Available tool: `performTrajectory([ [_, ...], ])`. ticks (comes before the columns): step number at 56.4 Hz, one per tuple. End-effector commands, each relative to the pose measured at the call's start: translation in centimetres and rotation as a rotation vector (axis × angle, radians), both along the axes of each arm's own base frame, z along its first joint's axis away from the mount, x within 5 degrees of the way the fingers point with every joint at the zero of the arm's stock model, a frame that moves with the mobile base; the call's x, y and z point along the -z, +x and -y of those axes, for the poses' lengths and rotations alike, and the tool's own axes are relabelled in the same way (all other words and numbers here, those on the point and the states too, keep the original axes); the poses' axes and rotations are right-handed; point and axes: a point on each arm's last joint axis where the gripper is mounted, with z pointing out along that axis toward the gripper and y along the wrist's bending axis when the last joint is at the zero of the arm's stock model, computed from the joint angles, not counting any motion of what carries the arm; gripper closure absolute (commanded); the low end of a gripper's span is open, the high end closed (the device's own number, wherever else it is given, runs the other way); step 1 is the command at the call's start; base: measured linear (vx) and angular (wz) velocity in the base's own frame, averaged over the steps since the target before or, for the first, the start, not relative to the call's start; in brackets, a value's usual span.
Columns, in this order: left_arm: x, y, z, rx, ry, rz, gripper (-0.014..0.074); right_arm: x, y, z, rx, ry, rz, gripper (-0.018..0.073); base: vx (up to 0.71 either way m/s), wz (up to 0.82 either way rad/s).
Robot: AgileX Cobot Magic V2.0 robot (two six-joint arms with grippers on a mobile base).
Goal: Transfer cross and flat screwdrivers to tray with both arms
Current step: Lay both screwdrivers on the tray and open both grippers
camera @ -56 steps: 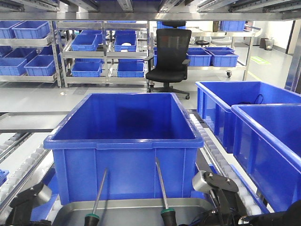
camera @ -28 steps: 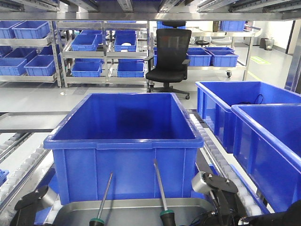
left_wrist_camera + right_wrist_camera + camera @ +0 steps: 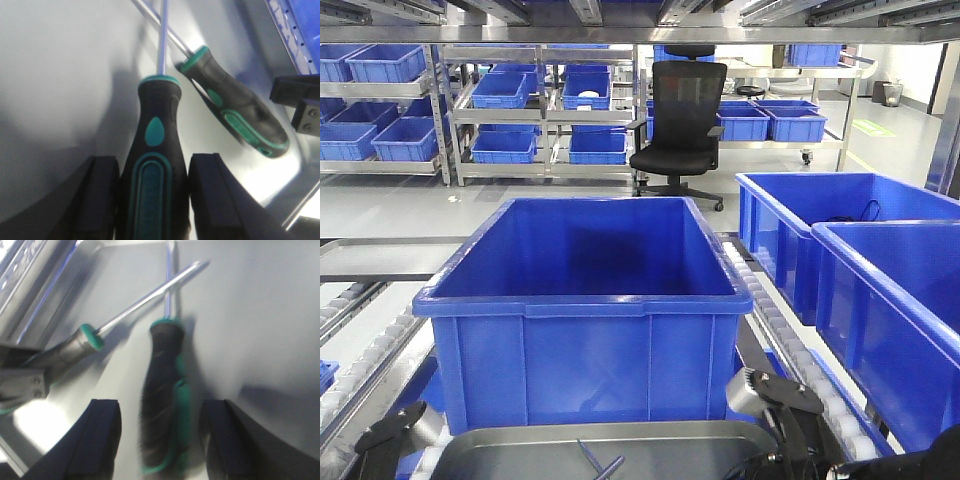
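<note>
Both screwdrivers lie in the grey tray [image 3: 60, 75], their silver shafts crossing near the tips. My left gripper [image 3: 154, 200] has its fingers spread on either side of one screwdriver [image 3: 152, 170], close against its black-and-green handle. My right gripper [image 3: 160, 440] is likewise spread wide around the other screwdriver [image 3: 162, 395], not touching it.

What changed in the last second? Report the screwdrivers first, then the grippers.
Both screwdrivers dropped from upright in front of the blue bin to low in the tray, with their shafts now crossed. The right gripper stands open, clear of its screwdriver's handle, so it has let go. The left gripper closely flanks its handle; its grip is unclear. The bin and tray stayed put.
</note>
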Motion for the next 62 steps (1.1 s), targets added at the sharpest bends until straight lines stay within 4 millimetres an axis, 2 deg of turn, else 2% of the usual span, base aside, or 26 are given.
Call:
performTrajectory([
  [1,-1.7,0.0,0.3,-0.019,-0.065,0.028,0.0183,-2.1,0.0,-0.1,0.002,0.051,0.053,0.0120,0.00,0.00],
  [8,-1.8,-0.1,0.3,-0.010,-0.068,0.023,0.0184,-3.0,-0.6,0.1,-0.008,0.066,0.078,0.0120,0.00,0.00],
  [25,-3.7,0.4,0.7,0.043,-0.070,0.086,0.0168,-6.7,-2.9,1.5,0.000,0.115,0.245,0.0120,0.00,0.00],
  [38,-3.8,0.4,0.8,0.050,-0.070,0.083,0.0071,-7.6,-3.6,2.0,-0.003,0.122,0.290,0.0120,0.00,0.00],
  [45,-3.9,0.1,0.9,0.082,-0.077,0.060,0.0076,-7.8,-3.9,2.0,-0.015,0.124,0.290,0.0120,0.00,0.00],
  [50,-4.5,-0.2,1.1,0.130,-0.081,0.064,0.0126,-8.0,-4.3,2.2,-0.031,0.112,0.301,0.0140,0.00,0.00],
  [53,-5.2,-0.4,1.1,0.153,-0.086,0.076,0.0188,-8.1,-4.6,2.4,-0.045,0.099,0.316,0.0176,0.00,0.00],
  [58,-6.9,-1.2,0.8,0.184,-0.096,0.128,0.0348,-8.8,-5.6,2.9,-0.076,0.064,0.366,0.0271,0.00,0.00],
  [62,-8.3,-2.2,0.3,0.196,-0.092,0.199,0.0504,-9.6,-6.9,3.7,-0.097,0.040,0.420,0.0399,0.00,0.00],
])
